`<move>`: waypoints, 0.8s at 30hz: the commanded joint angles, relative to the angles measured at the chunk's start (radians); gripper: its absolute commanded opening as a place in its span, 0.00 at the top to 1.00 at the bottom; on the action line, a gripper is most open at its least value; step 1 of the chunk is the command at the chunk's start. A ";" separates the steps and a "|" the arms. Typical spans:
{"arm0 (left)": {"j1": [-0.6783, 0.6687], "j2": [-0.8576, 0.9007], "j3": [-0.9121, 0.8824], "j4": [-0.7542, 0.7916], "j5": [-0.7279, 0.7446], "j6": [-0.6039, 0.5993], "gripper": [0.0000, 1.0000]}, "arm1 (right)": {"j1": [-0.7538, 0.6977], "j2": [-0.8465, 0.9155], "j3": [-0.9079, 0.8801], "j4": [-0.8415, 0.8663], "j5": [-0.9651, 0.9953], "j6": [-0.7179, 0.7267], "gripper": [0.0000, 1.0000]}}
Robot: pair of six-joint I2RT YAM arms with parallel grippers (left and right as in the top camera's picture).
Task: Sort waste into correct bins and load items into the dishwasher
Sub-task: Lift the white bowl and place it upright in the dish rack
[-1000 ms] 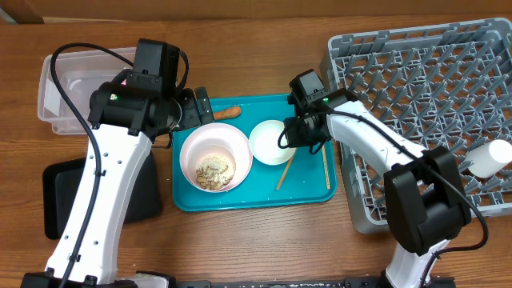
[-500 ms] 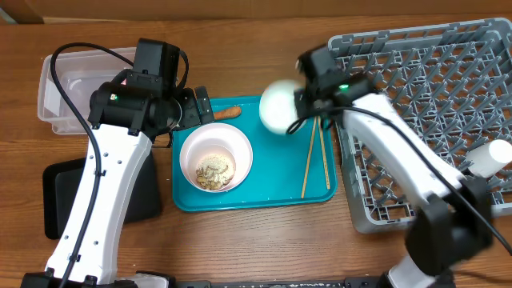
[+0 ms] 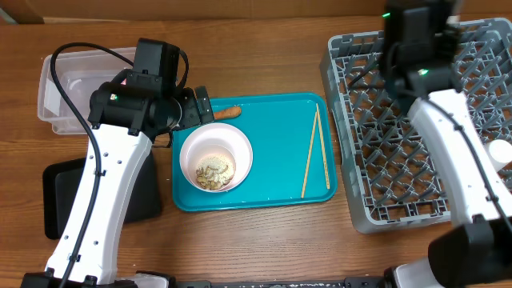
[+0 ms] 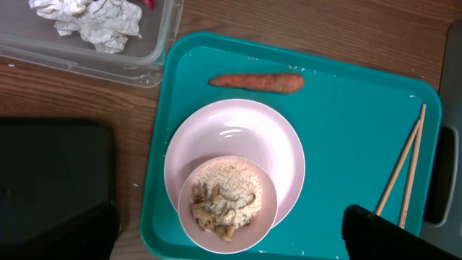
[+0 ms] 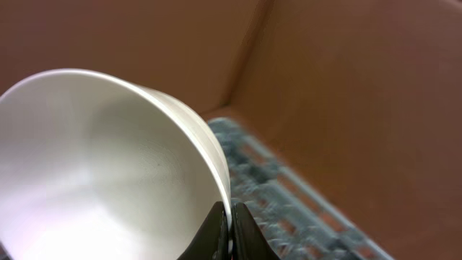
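Observation:
My right gripper [image 5: 231, 217] is shut on the rim of the small white bowl [image 5: 94, 159] and holds it tilted over the far side of the grey dish rack [image 3: 416, 144]. In the overhead view my right arm hides that bowl. My left gripper [image 4: 231, 238] is open above the pinkish-white bowl [image 3: 216, 158], which holds rice scraps [image 4: 227, 202]. The bowl stands on the teal tray [image 3: 280, 184]. An orange carrot stick [image 4: 256, 82] lies beyond the bowl. Two wooden chopsticks [image 3: 314, 152] lie at the tray's right side.
The clear tub [image 3: 72, 80] at the far left holds crumpled tissue and foil [image 4: 94, 18]. The black tray [image 3: 60, 196] lies in front of it, partly under my left arm. A white cup [image 3: 500, 156] sits at the rack's right edge.
My right gripper lifted the small white bowl off the teal tray and carried it right and back over the rack. The chopsticks now lie side by side. The left arm has not moved.

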 commanded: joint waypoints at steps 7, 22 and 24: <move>0.001 -0.005 0.009 0.007 0.001 -0.009 0.00 | -0.241 0.156 0.002 0.241 0.227 -0.256 0.96; 0.000 -0.005 0.009 0.017 -0.021 -0.003 0.00 | -0.342 0.386 0.002 0.334 0.180 -0.307 0.96; 0.000 -0.005 0.009 0.017 -0.021 -0.002 0.00 | -0.323 0.399 0.002 0.294 0.180 -0.261 0.96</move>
